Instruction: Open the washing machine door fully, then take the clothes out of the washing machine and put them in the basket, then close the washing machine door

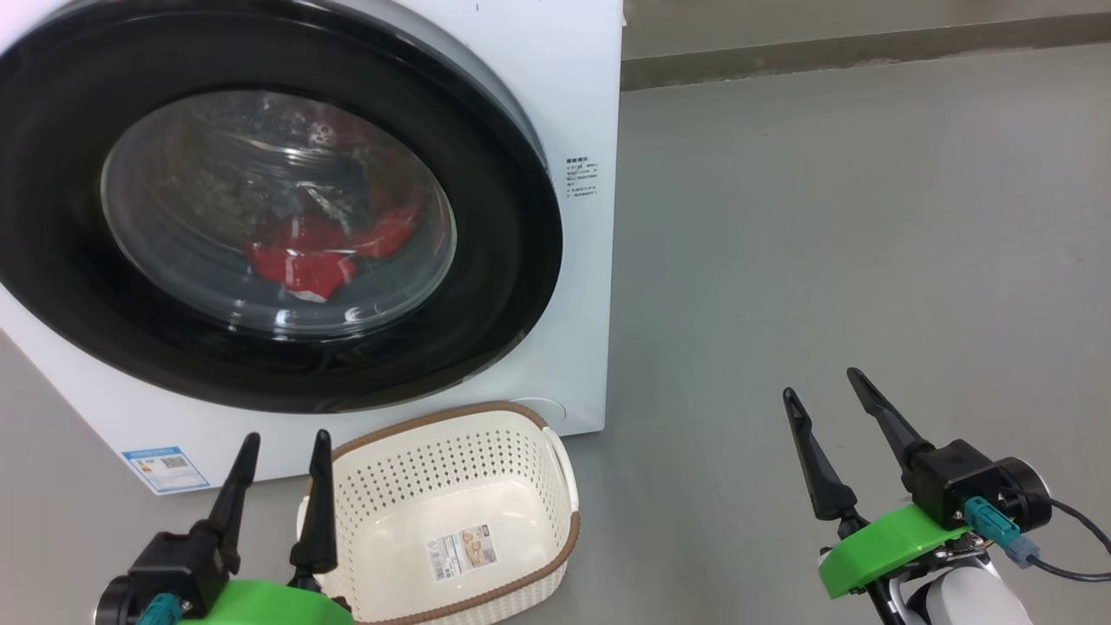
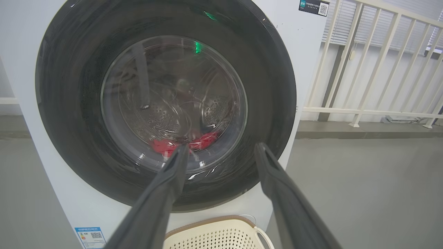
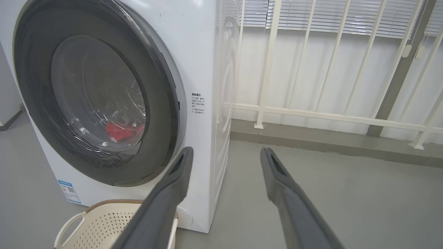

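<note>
Left gripper (image 1: 287,436) and right gripper (image 1: 821,382) wide apart; clothes (image 1: 299,260) inside washing machine (image 1: 575,104), label (image 1: 457,549) inside basket (image 1: 434,477).

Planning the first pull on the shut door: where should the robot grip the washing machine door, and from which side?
Likely the right edge of the washing machine door, where a dark notch seems to break the glossy rim; elsewhere rim and bulging glass offer nothing to pinch. Come from the right with the open right tool, nearest that edge.

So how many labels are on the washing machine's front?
3: blue label lower left, text label right of the door, dark QR label top right. Others may be hidden.
</note>
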You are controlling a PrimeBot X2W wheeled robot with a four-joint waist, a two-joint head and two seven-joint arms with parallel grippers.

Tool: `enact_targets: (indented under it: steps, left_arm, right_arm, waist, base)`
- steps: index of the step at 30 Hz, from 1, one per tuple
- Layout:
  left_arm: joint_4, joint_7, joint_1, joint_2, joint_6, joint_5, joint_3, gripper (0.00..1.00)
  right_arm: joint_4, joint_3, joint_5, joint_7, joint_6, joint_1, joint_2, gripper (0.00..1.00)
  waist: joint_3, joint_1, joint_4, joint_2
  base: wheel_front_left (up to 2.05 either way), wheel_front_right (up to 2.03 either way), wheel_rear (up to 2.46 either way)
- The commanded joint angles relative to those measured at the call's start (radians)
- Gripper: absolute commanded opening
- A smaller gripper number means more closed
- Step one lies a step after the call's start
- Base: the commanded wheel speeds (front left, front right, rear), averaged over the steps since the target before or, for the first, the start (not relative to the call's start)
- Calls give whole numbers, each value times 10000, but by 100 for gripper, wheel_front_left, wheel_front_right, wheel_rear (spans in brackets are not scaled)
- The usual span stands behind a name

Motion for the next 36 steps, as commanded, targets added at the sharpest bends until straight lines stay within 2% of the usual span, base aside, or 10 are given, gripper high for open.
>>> enact_targets:
  steps: [1,7,8,9,10,11,16,22,26,36]
  left_arm:
    - [-178,-122,-400,172,65,30,327,100]
    - [-154,-122,-406,172,56,24,312,100]
    - [-155,-122,-403,172,54,19,316,100]
    - [-160,-122,-400,172,52,13,320,100]
    - [-166,-122,-400,172,51,11,320,100]
    - [-179,-122,-400,172,54,10,319,100]
    - [-337,-122,-472,172,36,-60,314,100]
    - [-444,-122,-529,172,11,-127,285,100]
    - [-516,-122,-672,172,6,-182,225,100]
    - [-702,-122,-1198,171,-11,-245,137,100]
  right_arm:
    - [-207,238,-25,-93,-7,-402,-21,100]
    - [-234,141,155,-93,-7,-371,-9,98]
    - [-227,148,242,-93,-7,-368,-6,52]
    - [-219,155,386,-93,-7,-368,-3,38]
    - [-209,159,565,-93,-7,-376,1,6]
    - [-218,230,642,-93,-7,-399,3,0]
    - [-119,560,965,-93,-7,-710,-4,0]
    - [131,728,2300,-93,-7,-1182,2,0]
    - [301,966,4033,-93,-7,-1753,-16,0]
    - [267,2112,8531,-57,-7,-3495,-627,0]
  waist:
    - [6,-1,1,0]
    - [54,-1,30,0]
    - [69,-1,38,0]
    - [87,-1,47,0]
    - [109,-1,55,0]
    - [138,-1,62,0]
    - [387,-1,105,0]
    - [690,-1,215,0]
    - [1088,-1,372,0]
    - [2303,-1,720,0]
  base:
    - [0,0,0]
    - [0,0,0]
    - [0,0,0]
    - [0,0,0]
    - [0,0,0]
    - [0,0,0]
    - [0,0,0]
    - [0,0,0]
    - [0,0,0]
    - [0,0,0]
